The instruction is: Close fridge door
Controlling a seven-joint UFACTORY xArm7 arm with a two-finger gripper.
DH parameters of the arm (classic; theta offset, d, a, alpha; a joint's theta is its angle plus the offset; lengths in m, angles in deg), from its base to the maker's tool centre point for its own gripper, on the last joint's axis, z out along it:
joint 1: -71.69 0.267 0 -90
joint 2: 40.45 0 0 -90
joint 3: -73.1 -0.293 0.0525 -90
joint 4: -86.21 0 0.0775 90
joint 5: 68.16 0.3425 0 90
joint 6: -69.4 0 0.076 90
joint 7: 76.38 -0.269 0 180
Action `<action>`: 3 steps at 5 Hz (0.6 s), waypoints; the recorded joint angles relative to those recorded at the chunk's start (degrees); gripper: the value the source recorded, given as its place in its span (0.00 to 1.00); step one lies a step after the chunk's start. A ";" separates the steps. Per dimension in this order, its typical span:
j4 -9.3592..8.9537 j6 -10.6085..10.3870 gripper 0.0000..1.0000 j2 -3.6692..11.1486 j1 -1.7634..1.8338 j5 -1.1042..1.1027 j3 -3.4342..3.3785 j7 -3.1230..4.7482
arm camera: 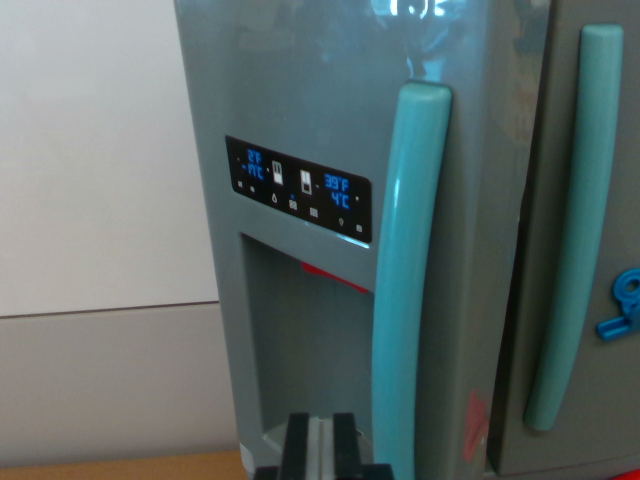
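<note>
A grey toy fridge fills the wrist view. Its left door (300, 90) carries a black display panel (298, 188) with blue digits, a dispenser recess (300, 340) and a tall teal handle (410, 270). This door's side edge (500, 300) shows, and the door stands forward of the right door (600, 420), so it looks ajar. The right door has its own teal handle (575, 230). My gripper (320, 440) sits at the bottom edge, just in front of the dispenser recess and to the left of the handle's foot. Its black fingers (296, 445) are together, holding nothing.
A blue key-like part (622, 305) sticks out of the right door at the wrist view's right edge. A red sticker (475, 425) marks the left door's lower edge. A white wall (90, 150) lies behind on the left, and a wooden surface (120, 468) runs below.
</note>
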 joint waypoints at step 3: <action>2.49 0.00 1.00 3.46 0.00 0.00 0.01 0.00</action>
